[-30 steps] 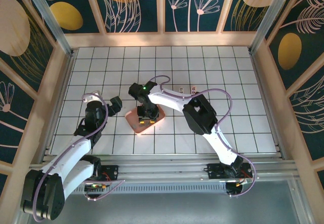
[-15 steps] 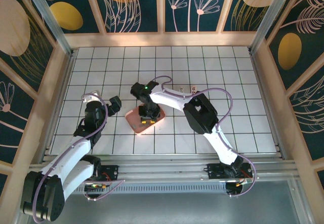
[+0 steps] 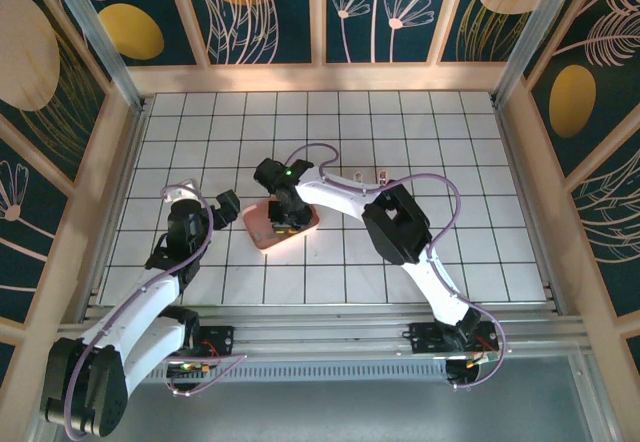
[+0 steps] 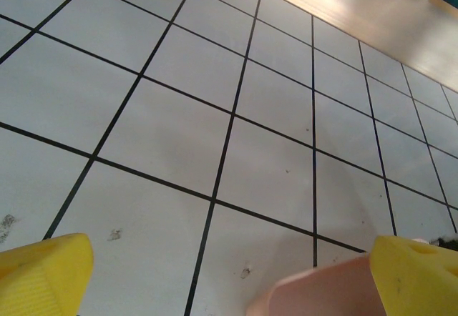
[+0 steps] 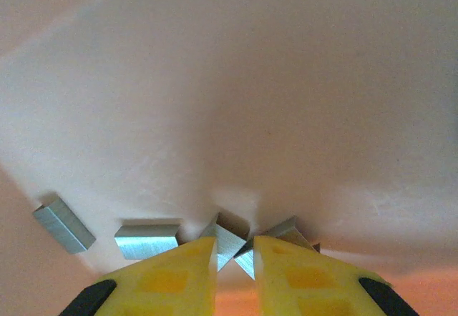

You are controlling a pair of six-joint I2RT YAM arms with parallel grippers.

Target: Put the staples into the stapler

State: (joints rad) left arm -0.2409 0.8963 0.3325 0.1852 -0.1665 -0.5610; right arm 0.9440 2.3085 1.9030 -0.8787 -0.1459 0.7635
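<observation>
Several short grey strips of staples (image 5: 147, 239) lie on the floor of the pink tray (image 5: 229, 80). My right gripper (image 5: 236, 269) points down into the tray, its yellow fingers (image 5: 187, 277) drawn close together. The corners of two staple strips (image 5: 230, 241) are pinched in the narrow gap. From above, the right gripper (image 3: 287, 222) is over the pink tray (image 3: 260, 225) at the table's middle. My left gripper (image 3: 226, 205) stands wide open just left of the tray, holding nothing. In its wrist view, the left gripper (image 4: 232, 284) has the tray's corner (image 4: 322, 294) near its right finger. Whether the stapler is in view is too small to tell.
Two small pale pieces (image 3: 357, 175) (image 3: 381, 175) lie on the white tiled table (image 3: 450, 142) behind the right arm. Wooden walls surround the table on three sides. A metal rail runs along the near edge by the arm bases.
The right gripper has narrowed its jaws onto the staples. The pink tray has slid a little up and to the left under it. The left arm has not moved.
</observation>
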